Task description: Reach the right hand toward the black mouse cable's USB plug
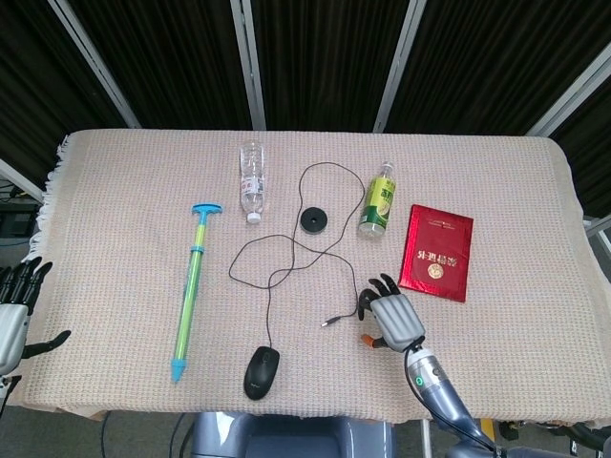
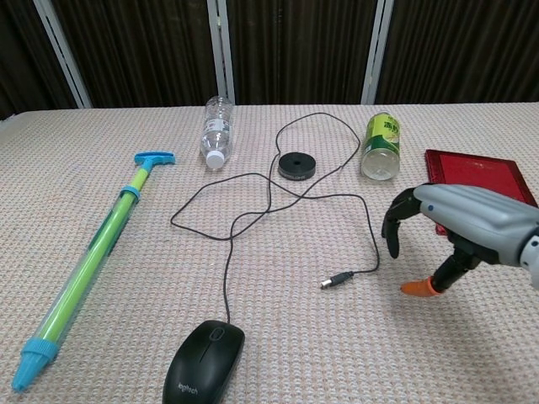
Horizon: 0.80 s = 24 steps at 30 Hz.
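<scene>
The black mouse (image 1: 262, 371) (image 2: 205, 362) lies at the table's front edge. Its thin black cable (image 1: 286, 254) (image 2: 268, 196) loops across the middle and ends in a small USB plug (image 1: 330, 322) (image 2: 336, 279). My right hand (image 1: 391, 317) (image 2: 459, 220) hovers just right of the plug, fingers spread and curved downward, holding nothing; its thumb has an orange tip (image 2: 418, 288). A short gap separates it from the plug. My left hand (image 1: 14, 310) stays off the table's left edge, fingers apart and empty.
A green and blue pump (image 1: 191, 289) (image 2: 91, 252) lies at the left. A clear bottle (image 1: 251, 180) (image 2: 216, 132) lies behind the cable, a black disc (image 1: 313, 220) (image 2: 296, 164) inside the cable's loop and a green bottle (image 1: 378, 198) (image 2: 381, 146) right of the loop. A red booklet (image 1: 437, 251) (image 2: 472, 172) sits beside the right hand.
</scene>
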Motion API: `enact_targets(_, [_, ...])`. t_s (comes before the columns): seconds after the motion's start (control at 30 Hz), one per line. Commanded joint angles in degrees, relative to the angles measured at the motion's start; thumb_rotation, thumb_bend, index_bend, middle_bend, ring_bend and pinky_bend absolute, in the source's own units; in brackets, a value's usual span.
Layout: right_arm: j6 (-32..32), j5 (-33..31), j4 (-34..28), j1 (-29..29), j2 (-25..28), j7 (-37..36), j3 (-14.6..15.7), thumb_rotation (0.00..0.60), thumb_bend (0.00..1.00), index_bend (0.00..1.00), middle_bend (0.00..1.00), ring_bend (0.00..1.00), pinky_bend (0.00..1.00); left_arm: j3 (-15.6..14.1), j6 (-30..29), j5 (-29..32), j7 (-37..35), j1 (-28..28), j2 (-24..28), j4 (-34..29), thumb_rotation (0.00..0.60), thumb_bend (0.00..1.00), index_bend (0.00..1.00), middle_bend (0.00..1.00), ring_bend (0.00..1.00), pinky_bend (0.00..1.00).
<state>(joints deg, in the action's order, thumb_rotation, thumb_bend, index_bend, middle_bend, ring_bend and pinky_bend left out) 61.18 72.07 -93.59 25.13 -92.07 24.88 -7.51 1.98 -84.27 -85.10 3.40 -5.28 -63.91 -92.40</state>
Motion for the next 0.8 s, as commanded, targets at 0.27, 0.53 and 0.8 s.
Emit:
enact_targets(0.27, [-1.0,-4.0,2.2,3.1,-5.0,4.4,-1.2,0.600,0.15,0.44,0.28,0.09,0.08,0.1,0.6,0.8,-0.5,0.0,0.3,-0.3,0.600,0.04,0.04,0.00,0.00,0.00])
enact_targets(0.53, [-1.2,-6.9,5.1,4.9,-8.9,7.2,-1.4,0.600,0.23,0.50,0.28,0.09,0.08,0.1,1.1,1.2,-1.1,-0.1,0.5,-0.6,0.600,0.04,0.05,0.00,0.00,0.00])
enact_targets(0.8, [-1.2,-8.9,7.7,6.3,-11.9,7.6,-2.0,0.600,0.23,0.48,0.28,0.08,0.06,0.2,1.7,1.7,-1.5,-0.3,0.6,-0.6,0.600,0.05,0.07,0.00,0.00,0.00])
